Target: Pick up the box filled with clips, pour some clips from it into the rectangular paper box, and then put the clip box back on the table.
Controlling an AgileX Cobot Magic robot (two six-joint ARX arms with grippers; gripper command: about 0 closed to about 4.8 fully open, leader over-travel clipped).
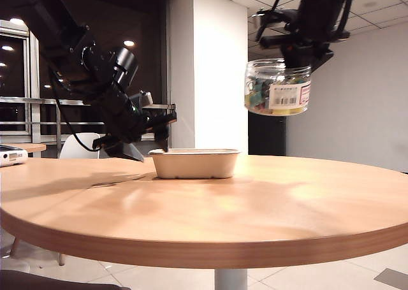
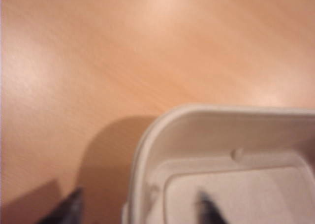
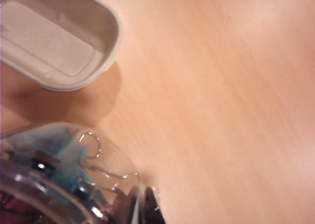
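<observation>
The table (image 1: 210, 220) lies nearest the camera and is the biggest thing here: a round top of light orange-brown wood grain, its rim curving across the foreground, with a white pedestal just showing beneath.

Next in size are my two arms. My left arm comes down from the upper left of the exterior view, black and cabled, and my left gripper (image 1: 164, 125) sits low at the left end of the rectangular paper box (image 1: 194, 163). In the left wrist view its two dark fingertips (image 2: 71, 207) stand wide apart, one over the bare wood outside the box's rounded corner, the other over the inside of the box, so the rim lies between them; I cannot tell whether either touches it. My right arm hangs from the upper right, and my right gripper (image 1: 299, 44) clamps the box filled with clips (image 1: 277, 87), holding it high in the air above the table and to the right of the paper box.

The paper box is beige moulded pulp, oblong, with rounded corners, a rolled rim and tapered sides, standing on the table.

The jar is short, wide, round and clear, with a white barcode label edged in red.

The clips (image 3: 64, 157) inside are teal, yellow and green, with silvery wire handles pressed against the wall.
</observation>
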